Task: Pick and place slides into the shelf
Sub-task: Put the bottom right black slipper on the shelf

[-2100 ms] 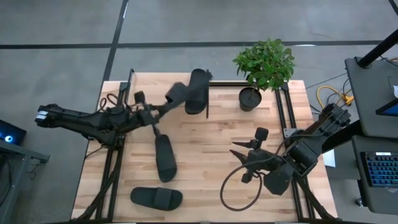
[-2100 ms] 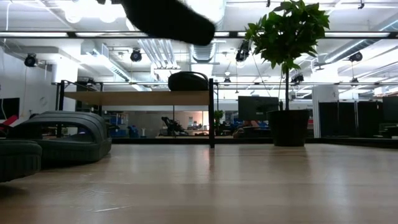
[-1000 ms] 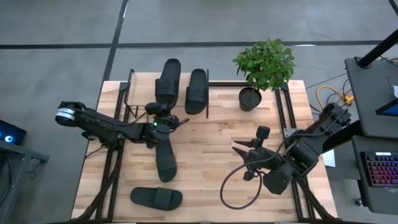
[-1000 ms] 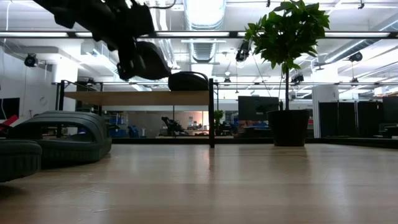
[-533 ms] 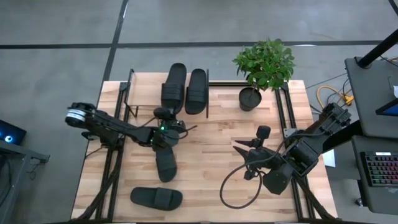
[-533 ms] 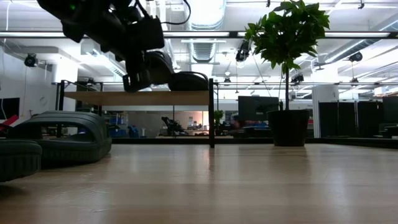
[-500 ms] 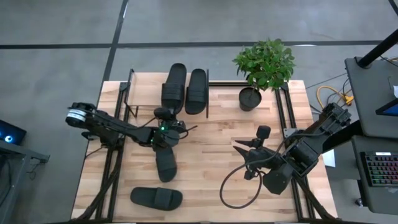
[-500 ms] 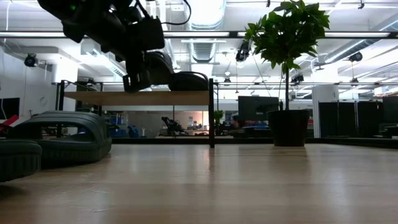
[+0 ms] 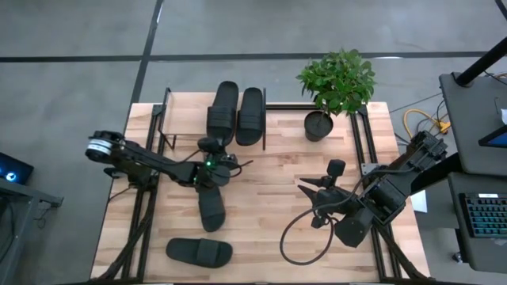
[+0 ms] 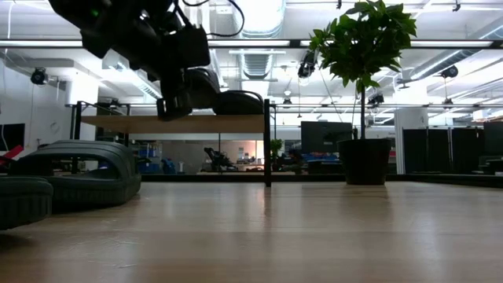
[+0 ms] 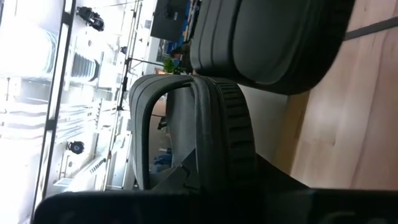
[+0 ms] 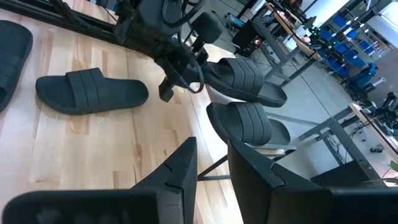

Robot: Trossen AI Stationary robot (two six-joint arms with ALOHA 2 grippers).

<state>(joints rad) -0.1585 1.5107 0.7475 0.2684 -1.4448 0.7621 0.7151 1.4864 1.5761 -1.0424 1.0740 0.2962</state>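
Left hand [image 9: 220, 161] sits at the shelf [image 9: 162, 120] front, fingers clamped on a slide [image 9: 221, 112] just above the board beside another slide [image 9: 250, 115]. Right hand [image 9: 305, 190] waits, fingers apart, above the surface [image 9: 277, 178].

No writing, label, brand mark or number can be read in any of the views. The matte black rubber slide sandals [image 9: 221, 113] carry no legible mark on strap or sole, and the light-wood counter [image 9: 269, 170] bears no print. The screens and fittings in the room beyond are too small and blurred to yield any text.
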